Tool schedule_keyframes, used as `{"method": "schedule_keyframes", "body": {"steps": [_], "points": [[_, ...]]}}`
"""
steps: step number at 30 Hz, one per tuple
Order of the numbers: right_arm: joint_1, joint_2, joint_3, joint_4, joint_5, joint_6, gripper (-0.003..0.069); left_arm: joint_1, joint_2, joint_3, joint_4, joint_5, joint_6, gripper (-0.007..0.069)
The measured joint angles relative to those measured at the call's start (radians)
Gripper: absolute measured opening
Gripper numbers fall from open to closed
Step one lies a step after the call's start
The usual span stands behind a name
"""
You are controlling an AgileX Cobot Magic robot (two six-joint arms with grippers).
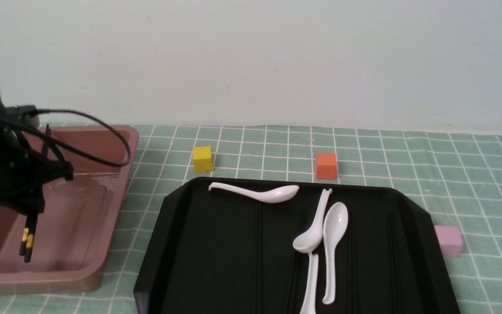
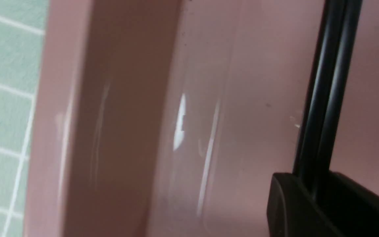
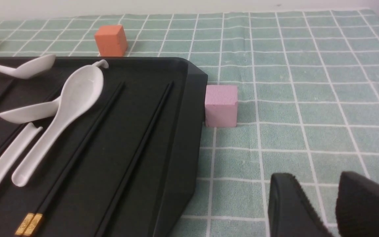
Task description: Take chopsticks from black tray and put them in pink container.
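**Status.** The left gripper [image 1: 32,208] is clamped on the chopsticks [image 1: 28,239] and hangs inside the rim line of the pink container [image 1: 115,205]. The sticks are nearly level, lengthwise along the tub, with the gold ends nearest the front camera. Those ends appear to be clear of the floor, though contact cannot be ruled out. The left wrist view shows both sticks side by side, emerging from between the fingers against the tub's floor.

**Right side.** The right gripper [image 3: 331,204] is idle over the cloth beside the black tray [image 1: 216,244], its fingers a little apart and holding nothing. A second pair [image 3: 74,158] lies on the tray floor next to the white spoons [image 1: 335,224].

**Risks, as judged.**
- Releasing at this angle would likely drop the sticks nearly flat, though they could land against a wall or on the rim.
- The clamp is on two thin round sticks, so one could slide free early.
- The arm's cable [image 1: 103,126] loops above the tub's far corner and could catch on the rim.
- The second pair is black on black — easily missed, which would leave the task half done.
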Motion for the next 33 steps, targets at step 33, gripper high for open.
{"method": "schedule_keyframes", "body": {"steps": [33], "points": [[0.000, 0.000, 0.000, 0.000, 0.001, 0.000, 0.0240, 0.000, -0.332, -0.022, -0.138, 0.335, -0.003, -0.0013]]}}
